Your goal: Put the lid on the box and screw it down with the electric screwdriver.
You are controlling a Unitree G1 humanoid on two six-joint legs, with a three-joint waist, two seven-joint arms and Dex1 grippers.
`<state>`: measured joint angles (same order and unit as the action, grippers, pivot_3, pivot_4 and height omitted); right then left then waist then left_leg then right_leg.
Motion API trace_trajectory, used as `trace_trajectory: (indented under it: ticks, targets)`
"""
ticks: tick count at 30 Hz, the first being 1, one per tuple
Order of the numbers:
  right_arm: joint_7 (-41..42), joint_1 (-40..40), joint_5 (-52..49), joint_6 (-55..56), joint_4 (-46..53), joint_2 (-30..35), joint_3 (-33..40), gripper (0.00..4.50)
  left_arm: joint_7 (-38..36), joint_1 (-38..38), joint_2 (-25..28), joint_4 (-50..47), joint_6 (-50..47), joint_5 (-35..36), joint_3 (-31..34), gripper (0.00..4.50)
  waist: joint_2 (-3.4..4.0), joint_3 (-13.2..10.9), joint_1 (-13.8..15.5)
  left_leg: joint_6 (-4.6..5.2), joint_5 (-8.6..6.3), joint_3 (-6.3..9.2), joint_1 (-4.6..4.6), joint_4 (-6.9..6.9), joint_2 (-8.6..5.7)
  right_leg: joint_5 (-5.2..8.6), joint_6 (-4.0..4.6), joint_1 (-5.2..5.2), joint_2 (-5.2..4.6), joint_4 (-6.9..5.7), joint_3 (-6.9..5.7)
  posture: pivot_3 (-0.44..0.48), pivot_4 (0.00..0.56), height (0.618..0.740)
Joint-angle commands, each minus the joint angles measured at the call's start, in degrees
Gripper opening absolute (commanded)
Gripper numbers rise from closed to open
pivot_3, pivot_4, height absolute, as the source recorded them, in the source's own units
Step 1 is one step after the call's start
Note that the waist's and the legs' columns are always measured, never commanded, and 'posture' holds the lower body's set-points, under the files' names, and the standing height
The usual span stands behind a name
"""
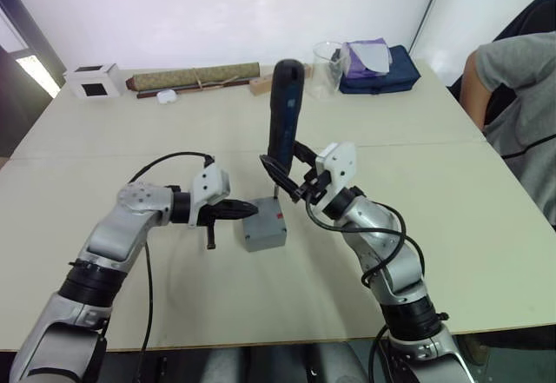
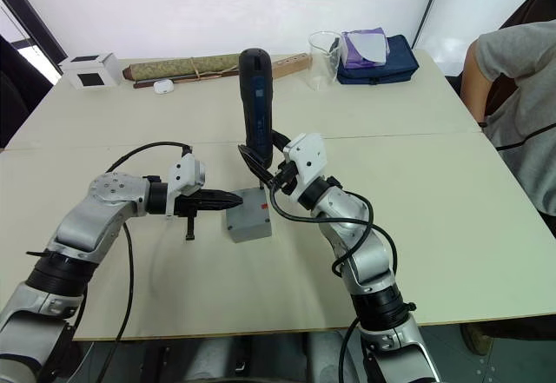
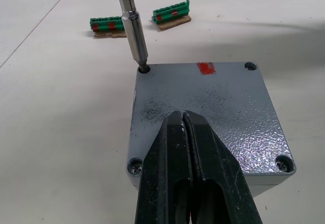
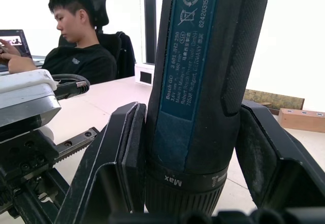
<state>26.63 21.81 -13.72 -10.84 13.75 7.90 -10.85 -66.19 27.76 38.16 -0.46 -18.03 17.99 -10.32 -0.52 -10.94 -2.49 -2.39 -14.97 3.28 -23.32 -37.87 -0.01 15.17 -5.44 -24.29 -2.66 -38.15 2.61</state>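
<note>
The grey lid (image 3: 218, 107) sits square on the grey box (image 1: 266, 238) at the table's middle, with a red mark (image 3: 205, 68) near its right edge. My right gripper (image 1: 282, 174) is shut on the dark blue electric screwdriver (image 1: 284, 114) and holds it upright. The screwdriver's metal bit (image 3: 134, 31) stands in the lid's far corner hole. From the left, my left gripper (image 3: 183, 120) is shut, its tips over the lid's left part; I cannot tell whether they touch it. Screw heads show in the two left corners.
Two green terminal blocks (image 3: 106, 25) lie just right of the box. Along the far edge are a white box with a black square (image 1: 93, 81), a rolled mat (image 1: 195, 77), a clear beaker (image 1: 326, 69) and a blue pouch (image 1: 382, 66). A person (image 1: 521, 114) sits at the right.
</note>
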Motion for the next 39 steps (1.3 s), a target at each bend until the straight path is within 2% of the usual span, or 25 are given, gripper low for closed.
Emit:
trace_trajectory:
  ticks: [1, 8, 11, 16, 31, 39]
  targets:
    - [1.09, -1.08, 0.72, 1.32, 0.79, 0.53, -0.8, 2.14, -0.09, -0.24, 0.35, 1.09, -0.22, -1.46, -0.31, 0.0, 0.0, 0.02, 0.0, 0.0, 0.0, 0.0, 0.01, 0.0, 0.0, 0.0, 0.0, 0.01, 0.0, 0.0, 0.0, 0.0, 0.15, 0.736]
    - [0.99, -2.72, 4.32, 1.76, -2.79, 1.21, -3.25, 2.14, -0.07, -0.93, 0.19, 0.64, -0.33, -1.91, -1.04, 0.0, -0.02, 0.07, -0.05, 0.0, 0.0, 0.0, 0.3, 0.01, 0.0, 0.01, 0.01, 0.33, 0.01, 0.02, 0.0, 0.0, 0.15, 0.736]
    - [0.44, -2.62, 6.63, 1.67, -5.22, 1.55, -4.34, 2.14, -0.13, -1.26, 0.1, 0.69, -0.05, -2.73, -1.65, 0.0, -0.09, 0.14, -0.04, 0.0, -0.01, -0.02, 1.08, 0.27, 0.0, 0.04, 0.02, 1.09, 0.0, 0.23, 0.0, 0.0, 0.15, 0.736]
    - [-0.36, -2.57, 7.42, 0.41, -6.72, 0.99, -4.63, 2.14, -0.24, -1.73, -0.04, 0.62, 0.02, -3.45, -1.92, 0.0, -0.25, 0.36, -0.04, 0.0, -0.01, -0.04, 1.94, 0.77, 0.01, 0.16, 0.17, 1.77, -0.01, 0.47, 0.03, 0.0, 0.15, 0.736]
    - [-1.5, -3.77, 7.48, -0.17, -8.26, 0.3, -5.08, 2.14, -0.29, -2.59, -0.37, 1.9, 0.57, -5.13, -2.4, 0.0, -0.33, 1.27, -0.02, 0.0, -0.02, 0.04, 1.96, 0.88, 0.05, 0.24, 0.29, 1.83, 0.0, 0.64, 0.01, 0.0, 0.15, 0.736]
    - [-2.41, -2.23, 6.06, -0.46, -6.53, -0.37, -3.03, 2.14, -0.55, -2.0, -0.69, 1.43, -0.07, -4.03, -1.76, 0.0, -0.32, 1.28, -0.01, 0.0, -0.02, 0.09, 1.96, 0.9, 0.06, 0.26, 0.29, 1.84, 0.0, 0.71, 0.01, 0.0, 0.15, 0.736]
